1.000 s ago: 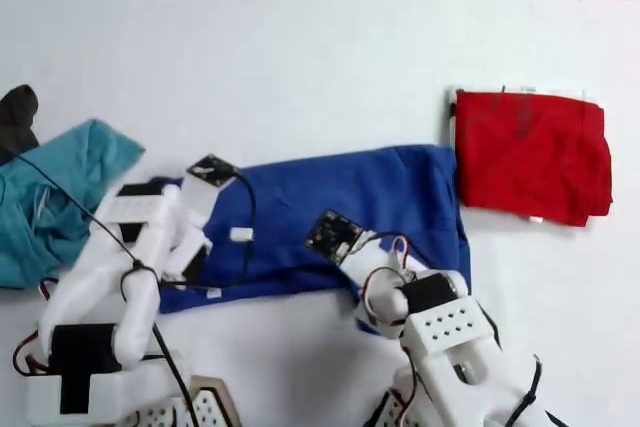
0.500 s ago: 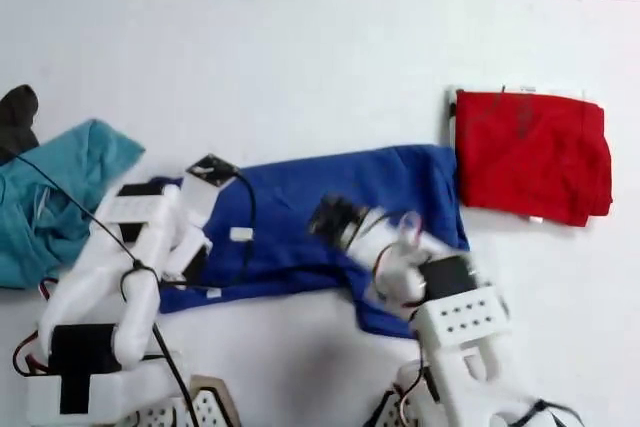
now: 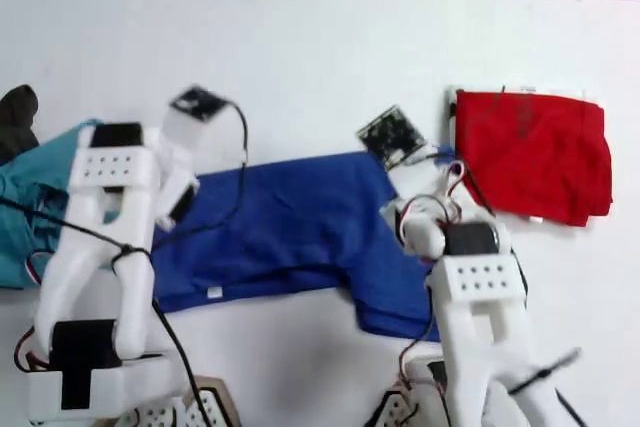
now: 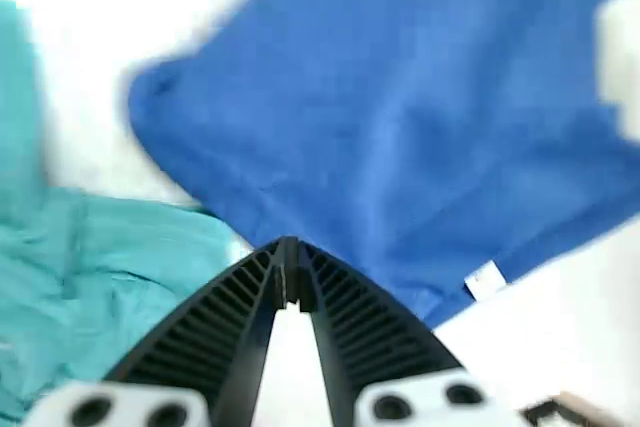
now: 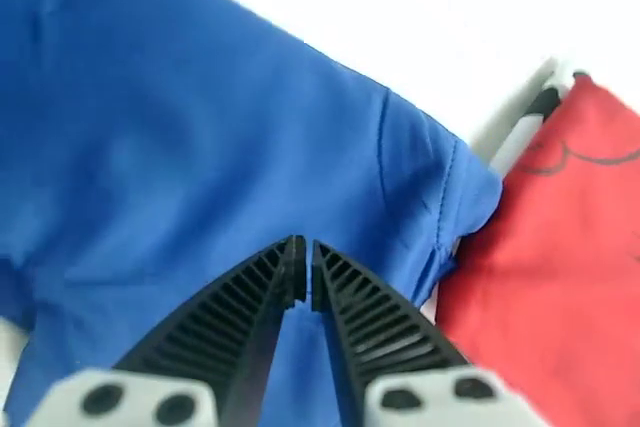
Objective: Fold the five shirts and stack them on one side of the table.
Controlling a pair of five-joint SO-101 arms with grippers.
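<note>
Blue shirt [image 3: 290, 222] soft, wrinkled, flat | red shirt [image 3: 530, 152] folded square | left jaws closed, empty | right jaws closed, empty

Part-folded blue shirt [image 3: 290, 217] flat between neatly folded red shirt [image 3: 530, 152] and crumpled teal shirt [image 3: 28, 215].

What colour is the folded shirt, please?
Red; the folded shirt shows best in the high view.

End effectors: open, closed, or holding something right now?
Left end effector: closed, nothing held.
Right end effector: closed over the blue shirt, nothing held.
</note>
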